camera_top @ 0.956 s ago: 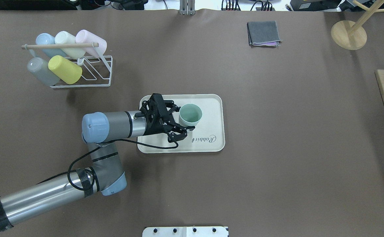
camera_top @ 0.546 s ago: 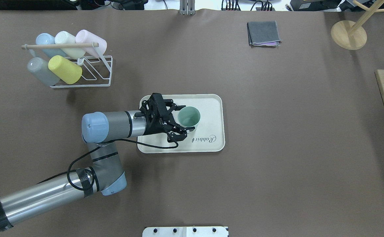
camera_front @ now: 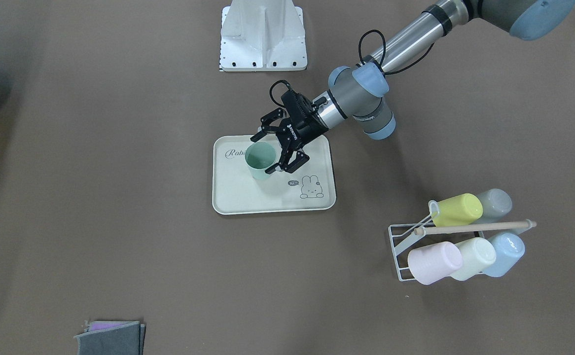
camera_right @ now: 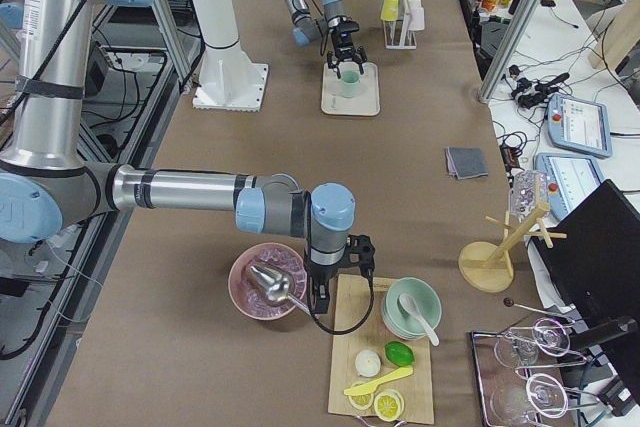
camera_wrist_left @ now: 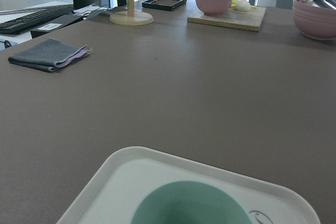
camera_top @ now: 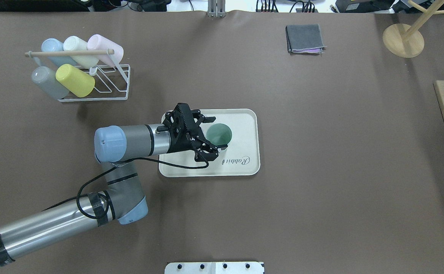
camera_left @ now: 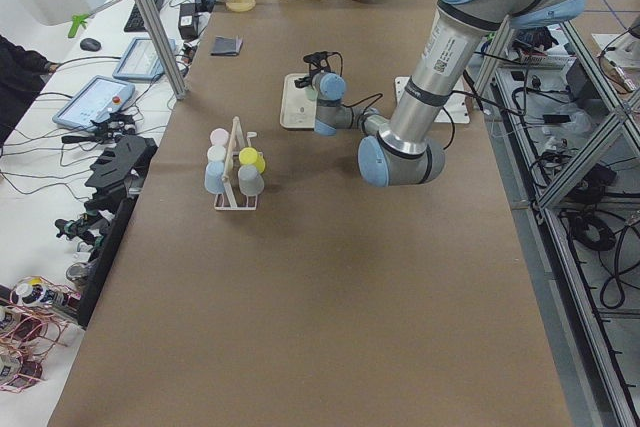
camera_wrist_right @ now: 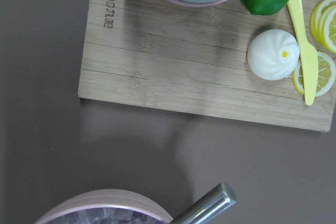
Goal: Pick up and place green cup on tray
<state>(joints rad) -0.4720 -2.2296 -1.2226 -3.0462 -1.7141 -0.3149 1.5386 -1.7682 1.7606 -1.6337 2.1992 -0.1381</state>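
Half the script [camera_front: 233, 153] on the tray [camera_front: 248, 199] is hidden behind the green cup [camera_front: 260, 160].

Wooden board [camera_wrist_right: 205, 72] lay flat, white bun [camera_wrist_right: 273, 54] and yellow knife [camera_wrist_right: 307, 61] sat on it, pink bowl [camera_wrist_right: 105, 208] below it.

Over at one end a white wire rack [camera_top: 109, 86] holds five tipped cups, a yellow cup [camera_top: 75, 80] among them. Farther along sit a folded grey cloth [camera_top: 305, 38], a wooden stand [camera_top: 403, 40] and a bamboo cutting board [camera_wrist_right: 199, 77].
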